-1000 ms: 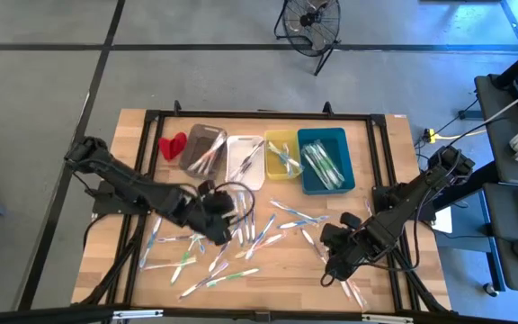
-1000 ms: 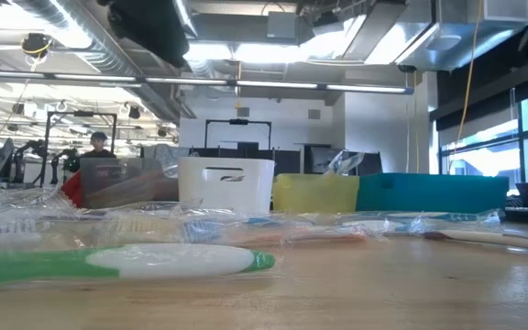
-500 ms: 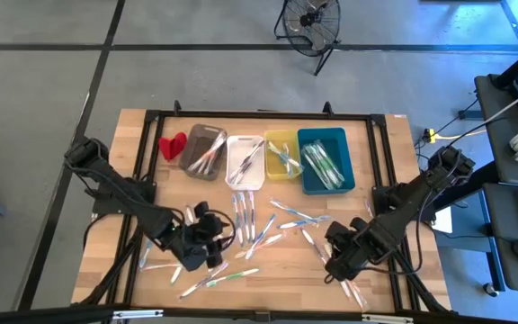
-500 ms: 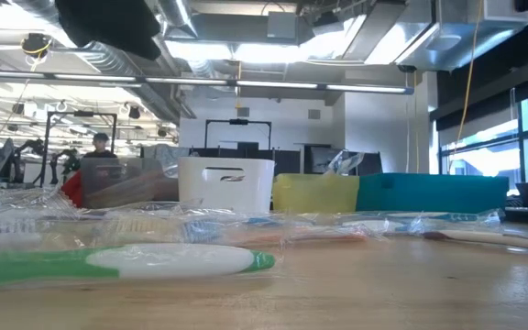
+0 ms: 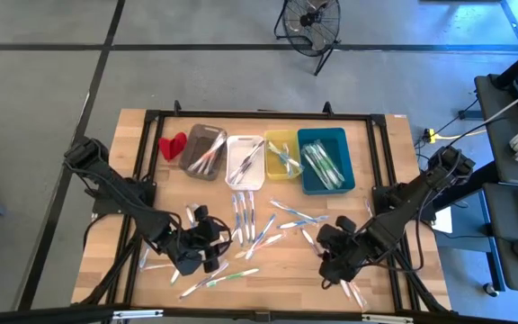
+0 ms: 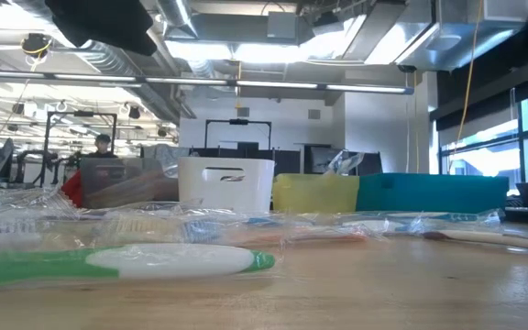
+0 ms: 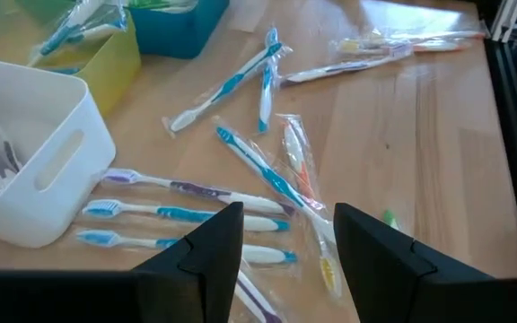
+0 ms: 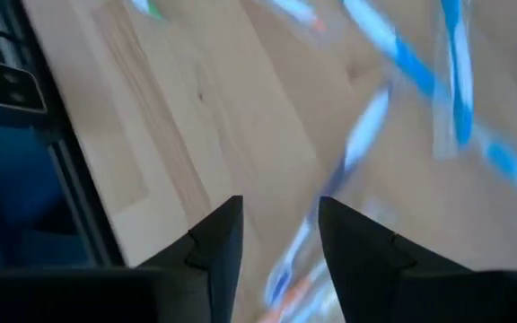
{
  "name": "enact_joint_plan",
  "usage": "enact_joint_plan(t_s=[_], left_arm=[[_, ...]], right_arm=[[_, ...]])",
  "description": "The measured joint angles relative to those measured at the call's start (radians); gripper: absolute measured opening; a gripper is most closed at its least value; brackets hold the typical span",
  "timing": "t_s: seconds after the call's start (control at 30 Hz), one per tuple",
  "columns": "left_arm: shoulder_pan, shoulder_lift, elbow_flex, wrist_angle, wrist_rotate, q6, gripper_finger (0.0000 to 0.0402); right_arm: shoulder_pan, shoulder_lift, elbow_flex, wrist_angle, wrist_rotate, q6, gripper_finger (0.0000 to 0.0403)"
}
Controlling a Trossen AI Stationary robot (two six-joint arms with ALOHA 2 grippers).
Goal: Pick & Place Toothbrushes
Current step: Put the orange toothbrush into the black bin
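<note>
I am looking down on the wooden table [image 5: 380, 162], where the thin pale plastic toothbrushes [image 5: 241, 216] are lying scattered across the middle and lower part of the frame. Three of them beside the white rectangular bin [image 7: 21, 152] are lying side by side with their long axes parallel, bristle heads pointing toward the picture's left in the left wrist view. Others are crossing each other at angles, mostly running diagonally. More are sitting inside the grey bin [image 5: 203, 148], the yellow bin [image 5: 281, 153] and the teal bin [image 5: 325, 159] along the upper middle of the frame.

I am holding the left gripper [image 5: 207, 250] well above the loose sticks at lower left of centre, its jaws standing apart with nothing between them. The right gripper [image 5: 329, 255] is hanging over the table at lower right; its jaws are showing a gap, with a blue and white stick [image 8: 357, 152] blurred beyond them.
</note>
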Motion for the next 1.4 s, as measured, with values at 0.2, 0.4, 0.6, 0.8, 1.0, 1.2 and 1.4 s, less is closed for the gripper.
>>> enact_joint_plan(t_s=[0.2,0.4,0.6,0.8,1.0,1.2,1.4], left_arm=[[0.004,0.0,0.0,-0.002,-0.003,0.011,0.0171],[0.0,0.0,0.0,-0.003,0.001,0.01,0.0171],[-0.007,0.0,0.0,-0.001,0.003,0.008,0.0171],[-0.006,0.0,0.0,0.0,0.003,0.002,0.0171],[-0.006,0.0,0.0,0.0,0.002,0.001,0.0171],[-0.006,0.0,0.0,0.0,0.002,0.0,0.0171],[-0.006,0.0,0.0,0.0,0.003,0.0,0.0171]], right_arm=[[0.017,0.0,0.0,-0.087,-0.213,0.296,0.0128],[0.068,0.046,0.0,-0.128,-0.288,0.437,0.0112],[0.106,0.15,0.0,-0.111,-0.43,0.472,0.0118],[0.129,0.201,0.0,-0.038,-0.5,0.493,0.0147],[0.155,0.239,0.0,-0.063,-0.501,0.517,0.017],[0.171,0.275,0.0,-0.062,-0.523,0.525,0.0186],[0.171,0.298,0.0,-0.042,-0.519,0.526,0.0193]])
